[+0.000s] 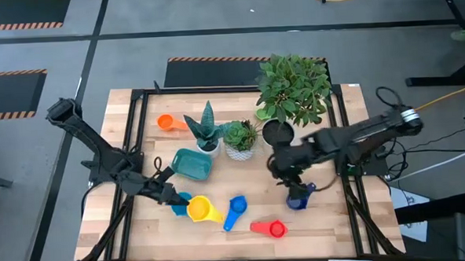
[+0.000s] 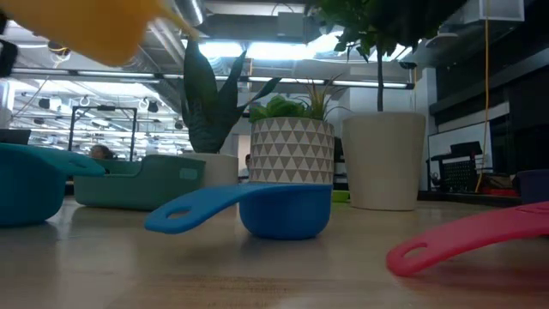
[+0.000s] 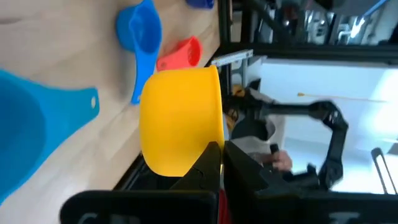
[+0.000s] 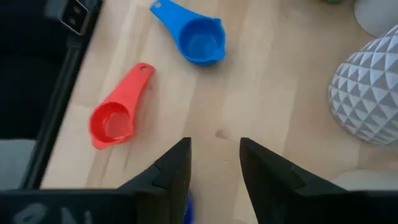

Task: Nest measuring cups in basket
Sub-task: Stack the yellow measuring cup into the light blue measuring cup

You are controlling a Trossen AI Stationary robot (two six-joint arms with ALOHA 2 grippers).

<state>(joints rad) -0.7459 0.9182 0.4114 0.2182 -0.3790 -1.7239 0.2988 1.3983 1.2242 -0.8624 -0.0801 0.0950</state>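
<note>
My left gripper (image 1: 175, 198) is shut on the yellow measuring cup (image 1: 199, 208), which is held above the table near its front-left part and shows high up in the low view (image 2: 86, 26). Right beside it, the light blue cup (image 1: 181, 205) stands on the table. The blue cup (image 1: 236, 211) and the red cup (image 1: 270, 228) lie on the wood nearer the front edge. The orange cup (image 1: 166, 122) lies far left. The teal basket (image 1: 191, 164) stands behind my left gripper. My right gripper (image 4: 214, 163) is open and points down just over the navy cup (image 1: 300, 198). My left gripper pinches the yellow cup at the edge of its bowl (image 3: 210, 144), and the fingers (image 3: 205, 171) hide the exact spot. It comes level from the table's left side. The cup is lifted clear of the table with its bowl sticking out past the fingertips.
A snake plant (image 1: 206, 128), a patterned white pot (image 1: 240, 143) and a large leafy plant (image 1: 292, 87) stand along the table's far middle, close behind the basket and my right arm. Bare wood lies between the blue and red cups and the pots.
</note>
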